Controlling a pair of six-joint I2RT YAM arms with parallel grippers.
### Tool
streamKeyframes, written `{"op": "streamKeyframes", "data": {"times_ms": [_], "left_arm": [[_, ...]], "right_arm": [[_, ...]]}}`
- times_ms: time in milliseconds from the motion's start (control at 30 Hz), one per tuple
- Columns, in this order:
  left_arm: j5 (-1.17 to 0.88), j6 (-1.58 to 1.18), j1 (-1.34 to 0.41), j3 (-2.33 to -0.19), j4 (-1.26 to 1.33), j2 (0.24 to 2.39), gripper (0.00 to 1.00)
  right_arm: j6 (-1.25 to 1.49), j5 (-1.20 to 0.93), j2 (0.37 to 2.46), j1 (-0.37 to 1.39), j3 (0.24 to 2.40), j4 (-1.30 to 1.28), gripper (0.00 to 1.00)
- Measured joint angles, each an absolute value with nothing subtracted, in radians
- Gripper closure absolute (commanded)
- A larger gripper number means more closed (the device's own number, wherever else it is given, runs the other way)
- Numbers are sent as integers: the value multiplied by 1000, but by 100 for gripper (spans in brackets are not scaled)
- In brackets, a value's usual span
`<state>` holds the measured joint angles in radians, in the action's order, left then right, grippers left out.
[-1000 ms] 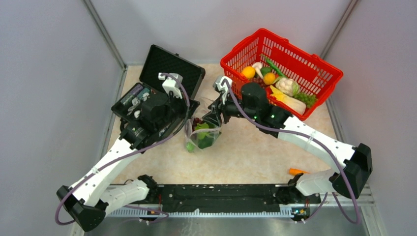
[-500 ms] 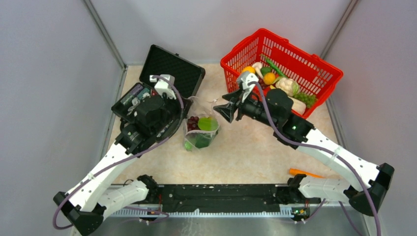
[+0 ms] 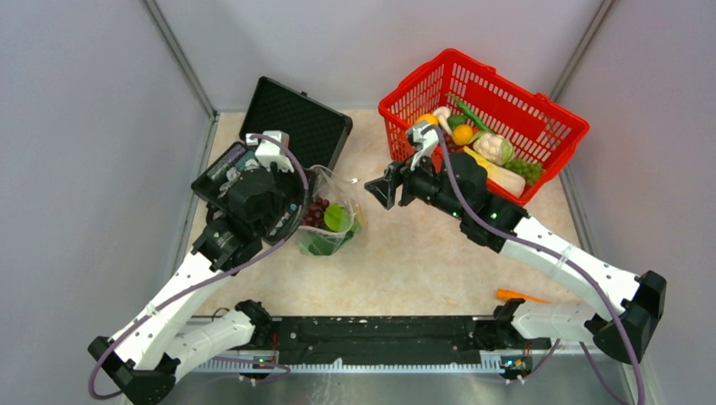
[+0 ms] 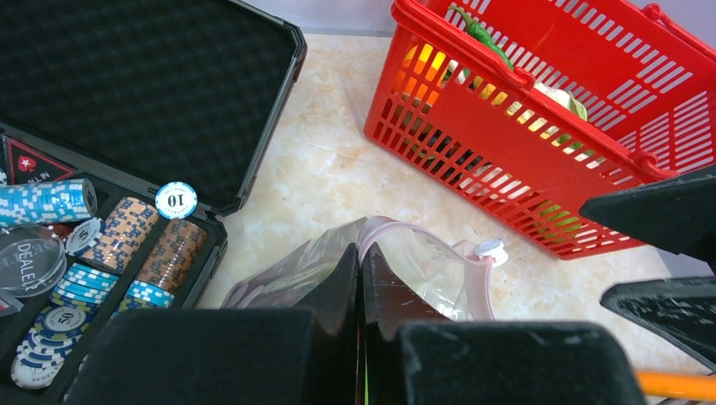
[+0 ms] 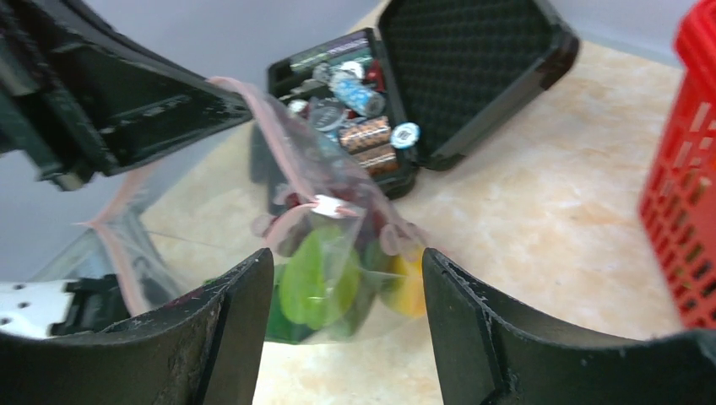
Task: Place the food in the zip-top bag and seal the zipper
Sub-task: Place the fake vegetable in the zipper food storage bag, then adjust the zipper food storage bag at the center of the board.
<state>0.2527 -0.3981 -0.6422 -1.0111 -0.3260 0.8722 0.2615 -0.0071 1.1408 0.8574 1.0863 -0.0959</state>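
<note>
You look to be at the sealing step. The zip-top bag (image 3: 329,221) hangs above the table (image 3: 422,261) just beside the open black case (image 3: 295,118), with food (image 3: 337,218) inside it: purple grapes, green pieces and something yellow. Your left claw (image 4: 360,261) is clamped on the bag's mouth edge, and the plastic is pinched between its closed fingers. Your right claw (image 5: 344,253) hangs a little to the right of the bag, with its fingers spread wide, holding nothing and aimed at the mouth. The zipper (image 4: 414,228) bows outward in a loop, so I judge the mouth is unsealed, and its white slider (image 4: 490,249) sits at the far end. Next you would bring the right claw in level with the strip, close it on the slider or the track, and draw it along while the left claw holds tension. A second ago the right claw was down at the bag. It has since backed off toward the red basket (image 4: 473,135), and the left arm has drawn the bag nearer the case.
</note>
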Motion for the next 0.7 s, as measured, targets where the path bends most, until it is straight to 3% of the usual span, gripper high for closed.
{"op": "streamKeyframes", "data": {"times_ms": [200, 467, 567, 700], "left_arm": [[252, -398, -642, -1011, -326, 872, 100], [252, -398, -642, -1011, -326, 872, 100], [252, -398, -642, -1011, -326, 873, 100], [252, -398, -642, -1011, -325, 873, 100]], "right_arm": [[362, -122, 1151, 860, 1087, -57, 35], [414, -99, 1258, 910, 1147, -128, 36], [415, -86, 1284, 937, 1163, -150, 41], [413, -60, 1329, 968, 1200, -169, 59]]}}
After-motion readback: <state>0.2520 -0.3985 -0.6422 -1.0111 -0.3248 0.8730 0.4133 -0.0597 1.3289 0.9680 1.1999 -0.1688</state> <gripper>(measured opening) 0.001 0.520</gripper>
